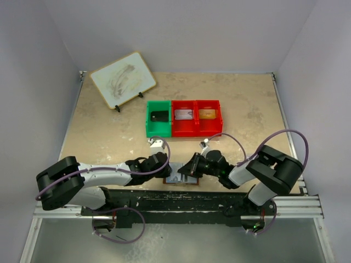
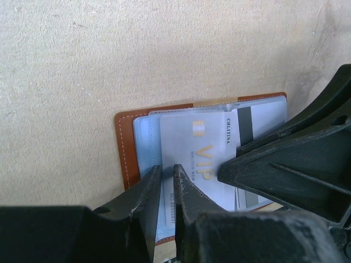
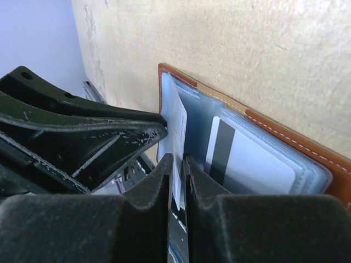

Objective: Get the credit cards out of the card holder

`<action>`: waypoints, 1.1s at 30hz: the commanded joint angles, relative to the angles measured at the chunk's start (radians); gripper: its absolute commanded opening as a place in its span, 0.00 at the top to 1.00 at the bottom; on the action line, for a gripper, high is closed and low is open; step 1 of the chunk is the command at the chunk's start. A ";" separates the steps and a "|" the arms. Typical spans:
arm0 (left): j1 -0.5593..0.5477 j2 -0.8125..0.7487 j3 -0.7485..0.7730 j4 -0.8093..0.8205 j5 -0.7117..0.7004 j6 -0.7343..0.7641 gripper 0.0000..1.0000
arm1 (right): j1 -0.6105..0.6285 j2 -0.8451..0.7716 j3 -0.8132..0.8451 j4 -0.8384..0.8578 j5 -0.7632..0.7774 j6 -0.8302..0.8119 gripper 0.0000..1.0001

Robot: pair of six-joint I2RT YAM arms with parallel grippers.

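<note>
The card holder lies open near the table's front edge, brown leather with pale blue sleeves. A pale credit card with gold "VIP" lettering stands raised out of it. My right gripper is shut on this card's edge. My left gripper reaches in from the left, its jaws nearly together on the pale blue sleeve at the holder's left side. A second card with a black stripe lies in a sleeve of the right half. In the top view both grippers meet over the holder.
Behind the holder stand a green bin with a dark card and two red bins, each with a card. A small whiteboard leans at the back left. The arms' mounting rail runs just in front of the holder.
</note>
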 commanded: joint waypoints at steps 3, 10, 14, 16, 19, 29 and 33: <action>-0.006 0.037 -0.017 -0.120 -0.024 0.015 0.87 | -0.010 -0.047 -0.041 0.062 -0.020 0.006 0.89; -0.007 0.048 -0.013 -0.110 -0.024 0.013 0.88 | -0.012 -0.014 -0.014 0.111 -0.062 0.004 1.00; -0.007 0.047 -0.008 -0.126 -0.033 0.013 0.89 | -0.043 -0.021 -0.057 0.115 -0.057 0.013 1.00; -0.006 0.044 -0.011 -0.133 -0.036 0.013 0.89 | -0.063 -0.030 -0.078 0.111 -0.066 0.009 1.00; -0.007 0.040 -0.010 -0.140 -0.040 0.015 0.89 | -0.087 -0.056 -0.105 0.095 -0.065 0.001 1.00; -0.009 0.007 -0.007 -0.116 -0.047 0.010 0.88 | -0.091 -0.126 -0.002 -0.219 -0.024 -0.101 1.00; -0.011 -0.058 -0.002 -0.111 -0.070 0.006 0.85 | -0.090 -0.174 0.038 -0.338 0.038 -0.145 1.00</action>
